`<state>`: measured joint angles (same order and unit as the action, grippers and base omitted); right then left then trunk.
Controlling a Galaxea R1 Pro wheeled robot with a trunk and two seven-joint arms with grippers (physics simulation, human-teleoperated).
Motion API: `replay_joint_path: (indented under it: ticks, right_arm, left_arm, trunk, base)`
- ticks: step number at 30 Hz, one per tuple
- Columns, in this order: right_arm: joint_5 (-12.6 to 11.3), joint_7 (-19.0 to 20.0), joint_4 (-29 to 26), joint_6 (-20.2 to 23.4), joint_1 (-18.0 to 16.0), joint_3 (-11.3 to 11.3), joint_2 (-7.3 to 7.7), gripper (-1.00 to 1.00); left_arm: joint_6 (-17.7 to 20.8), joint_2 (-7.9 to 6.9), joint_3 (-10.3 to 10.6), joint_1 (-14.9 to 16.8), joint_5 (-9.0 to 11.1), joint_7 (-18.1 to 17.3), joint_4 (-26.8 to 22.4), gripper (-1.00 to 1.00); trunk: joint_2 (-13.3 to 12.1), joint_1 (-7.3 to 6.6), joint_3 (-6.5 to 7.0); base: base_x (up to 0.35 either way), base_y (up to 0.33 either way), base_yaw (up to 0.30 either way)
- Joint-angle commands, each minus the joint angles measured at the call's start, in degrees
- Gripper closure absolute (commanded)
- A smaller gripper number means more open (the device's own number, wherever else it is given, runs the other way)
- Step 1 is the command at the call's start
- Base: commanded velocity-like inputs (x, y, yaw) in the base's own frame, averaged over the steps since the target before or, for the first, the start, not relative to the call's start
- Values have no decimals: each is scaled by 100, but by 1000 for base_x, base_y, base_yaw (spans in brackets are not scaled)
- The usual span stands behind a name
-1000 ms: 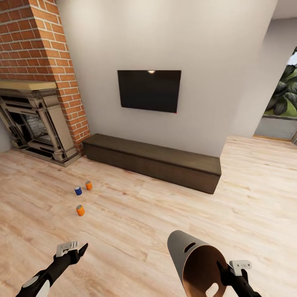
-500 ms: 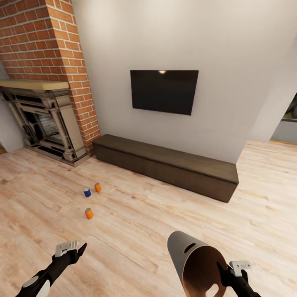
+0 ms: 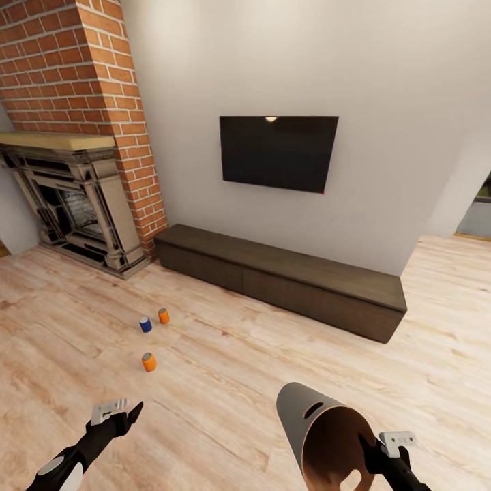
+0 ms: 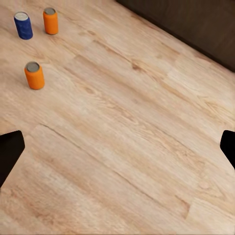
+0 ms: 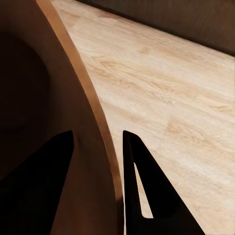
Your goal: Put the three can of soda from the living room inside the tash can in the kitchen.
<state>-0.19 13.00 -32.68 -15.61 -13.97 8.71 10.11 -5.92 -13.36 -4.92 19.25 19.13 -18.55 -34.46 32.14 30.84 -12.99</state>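
— Standing where, the three cans (image 3: 152, 332)?
— On the floor (image 3: 225, 382) near the fireplace (image 3: 68, 198). Right gripper (image 5: 98, 147) pinches the bin (image 3: 327, 429) rim — left gripper (image 4: 117, 147) is spread apart, empty.

Evenly lit render, bright and soft throughout.

Diffuse, flat light on the white plaster wall (image 3: 382, 102) and pale wood plank floor (image 3: 225, 382), with only faint contact shadows. One small ceiling-light reflection at the top edge of the black wall-mounted TV screen (image 3: 278, 153). Straight lines of the red brick chimney (image 3: 88, 82) leaning outward from wide-angle stretch. Slightly soft, compressed edges overall. Deep shade inside the brown interior of the tapered bin (image 5: 34, 112); black finger silhouettes (image 5: 142, 196) featureless, close to the lens.
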Motion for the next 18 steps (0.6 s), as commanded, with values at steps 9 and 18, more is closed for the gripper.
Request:
replay_joint_path:
  ticks: [9, 18]
  right_arm:
    - [-17, 36, -8, -3, -1, 8, -1, 100]
    - [-15, 36, -2, -3, -1, 6, -7, 100]
  left_arm:
    - [1, 0, -1, 0, -3, 0, 3, -100]
    - [7, 0, -1, 3, -6, 8, 9, -100]
  trunk:
    - [1, 0, 1]
    - [1, 0, 1]
  base:
    - [183, 86, 0]
    - [192, 86, 0]
